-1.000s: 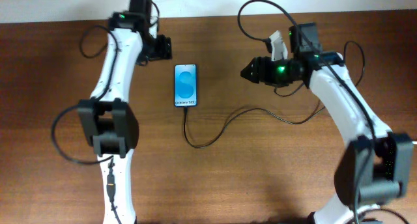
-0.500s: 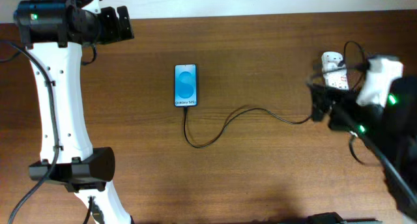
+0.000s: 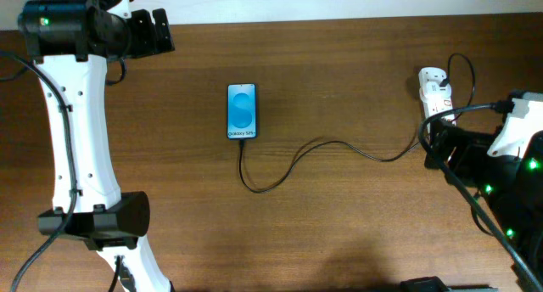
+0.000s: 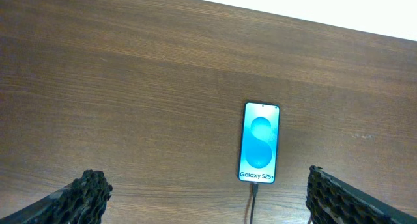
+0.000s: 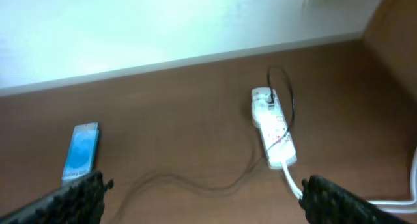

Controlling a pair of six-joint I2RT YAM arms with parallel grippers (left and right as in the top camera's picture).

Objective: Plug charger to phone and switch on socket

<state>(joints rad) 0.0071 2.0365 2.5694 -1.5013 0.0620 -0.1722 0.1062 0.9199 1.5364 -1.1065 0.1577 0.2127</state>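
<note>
The phone lies flat mid-table, blue screen up with black "Galaxy" text at its near end; it also shows in the left wrist view and the right wrist view. The charger cable runs from the phone's near end in a curve to the white power strip, also seen in the right wrist view with a black plug in it. Its connector tip sits at the phone's port. My left gripper is open and empty, far left of the phone. My right gripper is open and empty, held above the table near the strip.
The strip's thick white cord trails toward the near right. A white wall strip borders the table's far edge. The left arm's base stands at the near left.
The right arm has drawn back to the near right, uncovering the power strip. The left arm has held still over the last half second.
</note>
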